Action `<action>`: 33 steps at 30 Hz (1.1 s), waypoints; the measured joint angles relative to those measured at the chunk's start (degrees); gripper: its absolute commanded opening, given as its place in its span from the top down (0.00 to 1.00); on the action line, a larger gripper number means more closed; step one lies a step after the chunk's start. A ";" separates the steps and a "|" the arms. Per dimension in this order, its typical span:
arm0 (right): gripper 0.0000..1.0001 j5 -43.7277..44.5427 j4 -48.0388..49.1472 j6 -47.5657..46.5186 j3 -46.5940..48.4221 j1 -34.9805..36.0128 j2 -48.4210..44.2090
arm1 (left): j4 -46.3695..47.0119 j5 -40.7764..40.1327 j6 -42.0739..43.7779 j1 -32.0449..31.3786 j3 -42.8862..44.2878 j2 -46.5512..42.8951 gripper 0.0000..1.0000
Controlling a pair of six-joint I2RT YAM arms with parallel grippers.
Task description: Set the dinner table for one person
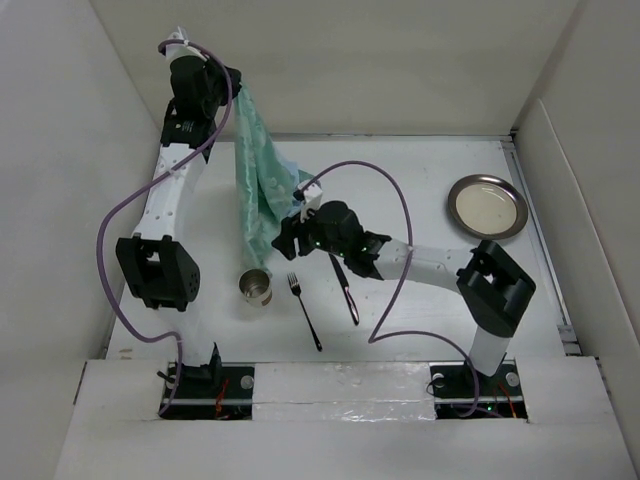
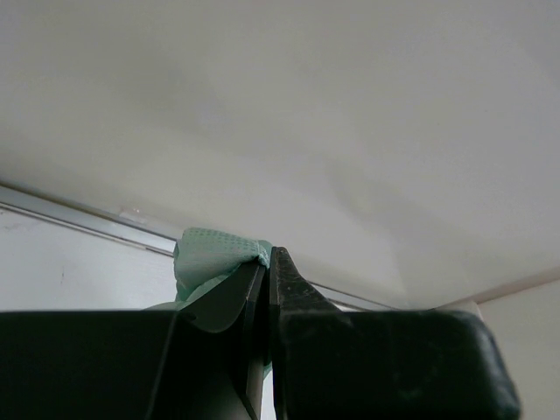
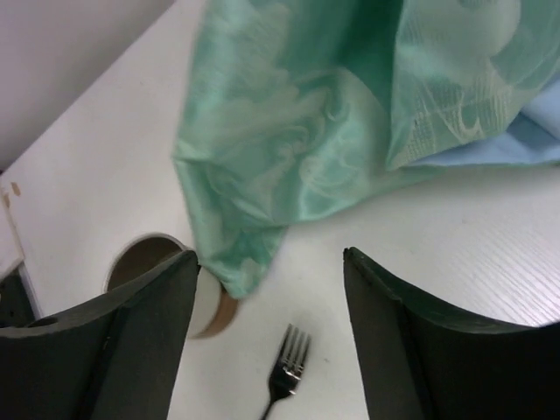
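Cloth (image 1: 258, 180), glossy patterned green, hangs in folds from left hand (image 2: 269, 254) clamped on it; right hand (image 3: 269, 258) spread wide near its lower tip; steel cup (image 1: 256, 287), slim fork (image 1: 304, 311) on smooth white tabletop (image 1: 420, 190).

Plain off-white panels close in the white surface (image 1: 420, 170): a far wall (image 1: 400, 60), a left wall (image 1: 50, 200) and a right wall (image 1: 590, 200). A thin metal strip (image 1: 546, 255) runs along its right edge. The light is soft and even.
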 measured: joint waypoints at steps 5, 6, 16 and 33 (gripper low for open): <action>0.46 5.05 -1.05 -1.09 5.51 4.31 2.69 | 1.07 0.55 -1.14 0.02 -0.20 0.68 1.00; 0.42 5.27 -1.09 -1.14 6.54 4.70 3.76 | 1.53 0.66 -1.20 0.02 -0.20 0.68 1.00; 0.35 7.69 -5.64 -1.20 13.86 7.02 13.75 | 2.36 0.83 -0.57 0.00 -0.20 0.68 1.00; 1.00 17.81 -9.73 -2.23 18.01 7.56 17.03 | 1.97 0.92 0.42 1.33 0.48 0.87 1.00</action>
